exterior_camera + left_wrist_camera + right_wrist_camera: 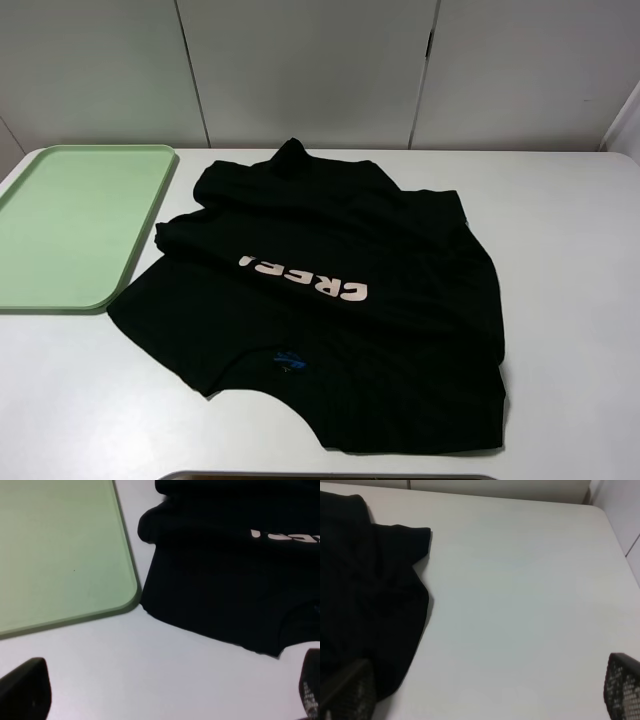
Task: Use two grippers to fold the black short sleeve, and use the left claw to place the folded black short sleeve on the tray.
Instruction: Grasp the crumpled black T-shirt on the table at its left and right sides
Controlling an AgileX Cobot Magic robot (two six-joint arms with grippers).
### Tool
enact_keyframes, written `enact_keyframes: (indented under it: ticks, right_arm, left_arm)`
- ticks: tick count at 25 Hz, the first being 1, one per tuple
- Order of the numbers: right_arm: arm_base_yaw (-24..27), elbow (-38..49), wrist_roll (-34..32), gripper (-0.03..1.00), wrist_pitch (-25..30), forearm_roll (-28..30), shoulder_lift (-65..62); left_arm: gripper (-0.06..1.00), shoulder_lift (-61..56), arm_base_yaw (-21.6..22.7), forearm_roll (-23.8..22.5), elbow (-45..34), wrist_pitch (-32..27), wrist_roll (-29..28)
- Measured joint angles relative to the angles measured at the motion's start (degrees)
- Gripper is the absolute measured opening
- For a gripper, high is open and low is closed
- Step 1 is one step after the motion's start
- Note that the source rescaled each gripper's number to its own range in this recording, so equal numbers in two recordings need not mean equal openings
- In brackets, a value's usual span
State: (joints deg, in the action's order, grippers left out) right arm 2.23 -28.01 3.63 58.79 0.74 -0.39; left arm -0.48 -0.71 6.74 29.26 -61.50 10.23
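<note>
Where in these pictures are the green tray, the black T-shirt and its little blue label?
green tray [80, 225]: exterior high view, its bare flat floor.
black T-shirt [420, 260]: exterior high view, plain fabric right of the lettering.
blue label [291, 362]: exterior high view, the label's middle.

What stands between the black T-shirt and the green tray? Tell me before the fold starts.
Nothing visible does. The black T-shirt lies on the white table right beside the pale green tray, whose surface is bare; only a thin strip of table separates them.
</note>
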Motion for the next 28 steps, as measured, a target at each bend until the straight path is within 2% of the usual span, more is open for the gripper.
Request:
enact_keyframes:
  ticks: [28]
  right_arm:
    - [0.0, 0.0, 0.0, 0.98, 0.0, 0.0, 0.0]
  left_arm:
    - [1.00, 0.0, 0.0, 0.0, 0.0, 0.0, 0.0]
